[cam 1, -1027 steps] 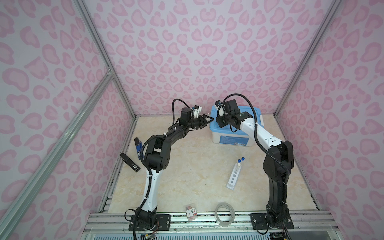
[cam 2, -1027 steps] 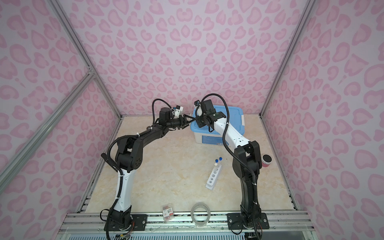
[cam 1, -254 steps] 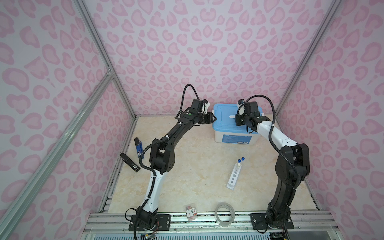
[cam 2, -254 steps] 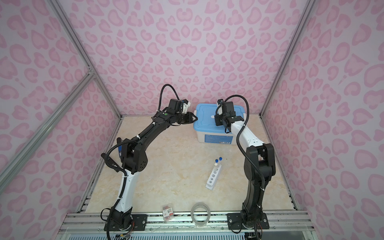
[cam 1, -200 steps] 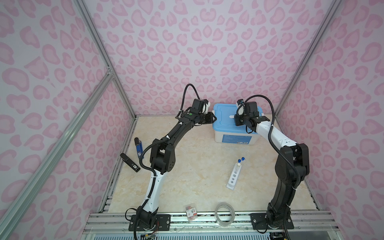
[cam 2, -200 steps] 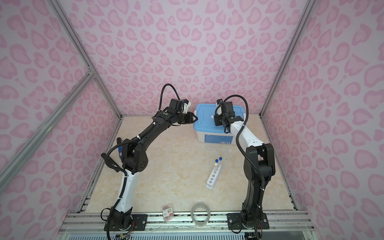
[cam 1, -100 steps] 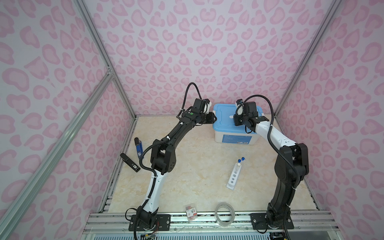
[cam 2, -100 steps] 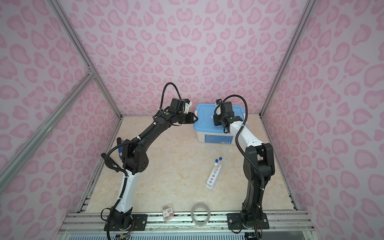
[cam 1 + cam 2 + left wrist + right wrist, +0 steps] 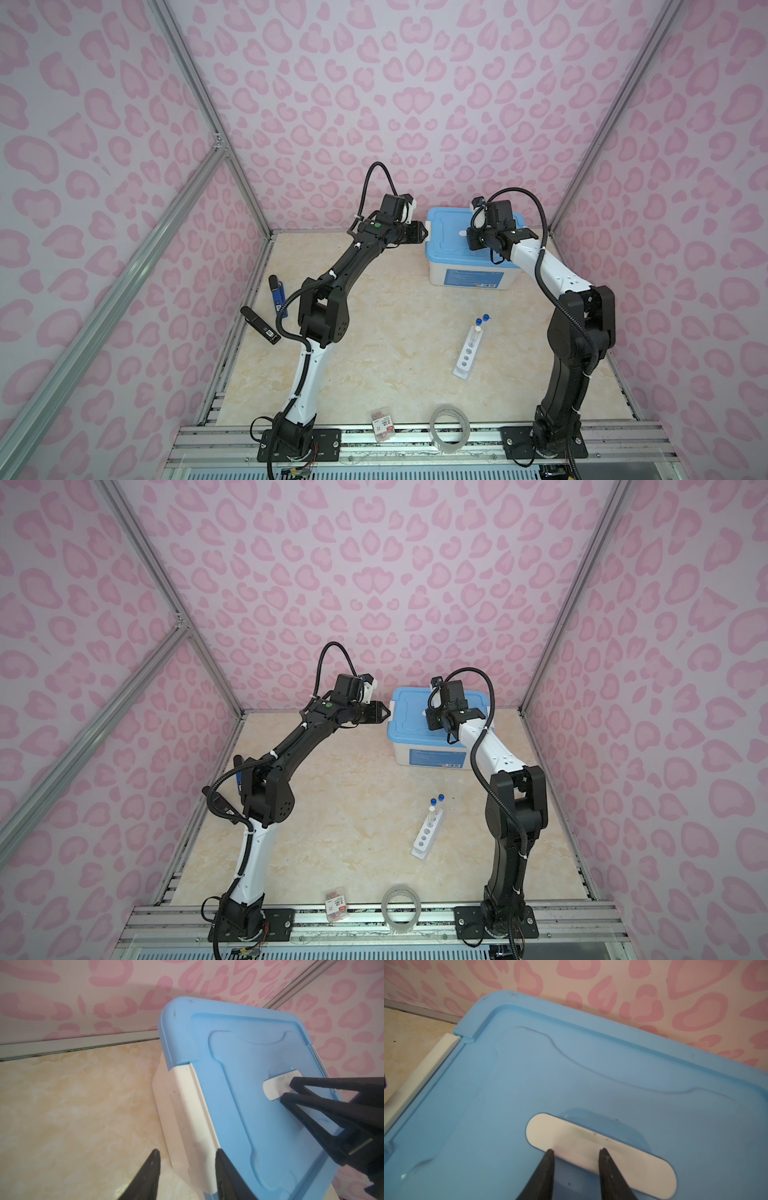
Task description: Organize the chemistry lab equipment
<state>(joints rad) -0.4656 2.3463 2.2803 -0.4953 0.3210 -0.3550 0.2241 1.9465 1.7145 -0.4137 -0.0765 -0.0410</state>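
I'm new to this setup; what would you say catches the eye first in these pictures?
Both arms meet at the blue-lidded box at the back of the table: the right gripper rests its tips at the white handle, the left gripper hangs open beside the side latch. Mid-table, nearer the right arm, a white rack holds blue-capped test tubes.

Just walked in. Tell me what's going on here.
Both arms are at the white storage box with the blue lid at the back. The right gripper rests its tips on the lid's white handle; whether it grips is unclear. The open left gripper is at the white side latch. The white six-hole rack with blue-capped test tubes stands untouched.
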